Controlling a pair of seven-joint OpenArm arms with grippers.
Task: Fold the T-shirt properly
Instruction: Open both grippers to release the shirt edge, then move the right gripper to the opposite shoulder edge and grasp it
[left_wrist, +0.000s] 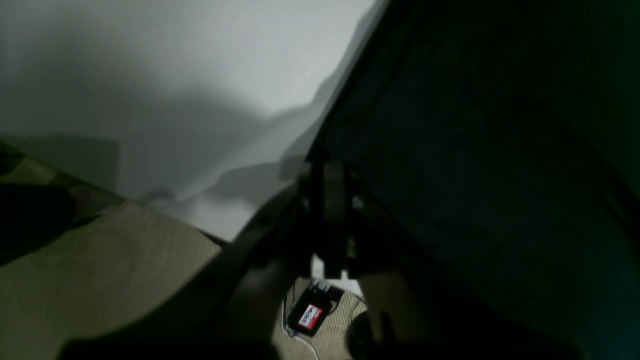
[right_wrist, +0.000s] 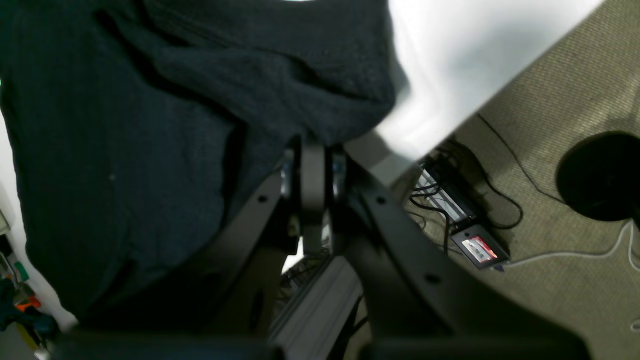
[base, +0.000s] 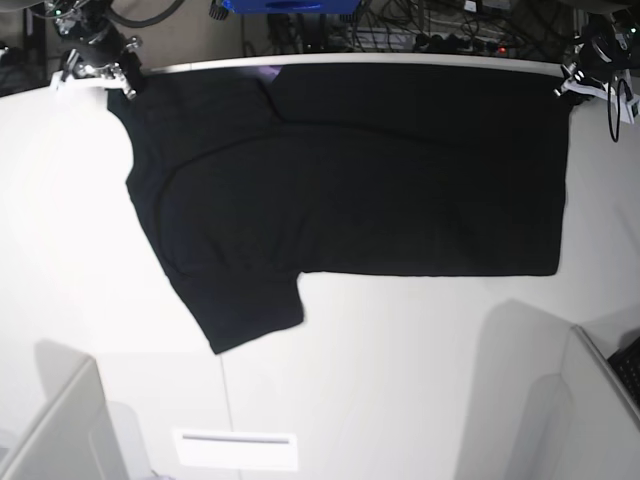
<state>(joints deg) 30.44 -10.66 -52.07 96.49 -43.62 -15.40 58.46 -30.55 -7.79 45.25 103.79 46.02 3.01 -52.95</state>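
Observation:
The black T-shirt (base: 380, 180) lies flat on the white table (base: 400, 380), plain side up, with one short sleeve (base: 250, 310) pointing toward the near left. Its far edge runs along the table's far edge. A small purple patch (base: 266, 72) shows at the shirt's far edge. My right gripper (base: 110, 80) is at the shirt's far left corner, its fingers pressed together on the cloth (right_wrist: 125, 150) in the right wrist view (right_wrist: 312, 150). My left gripper (base: 575, 85) is at the far right corner, shut on the shirt's edge (left_wrist: 475, 150) in the left wrist view (left_wrist: 327, 170).
Carpet floor with cables and a black box with a red label (right_wrist: 480, 247) lies beyond the table's far edge. Grey panels stand at the near left (base: 60, 430) and near right (base: 600, 400). A white strip (base: 235, 450) lies at the near edge.

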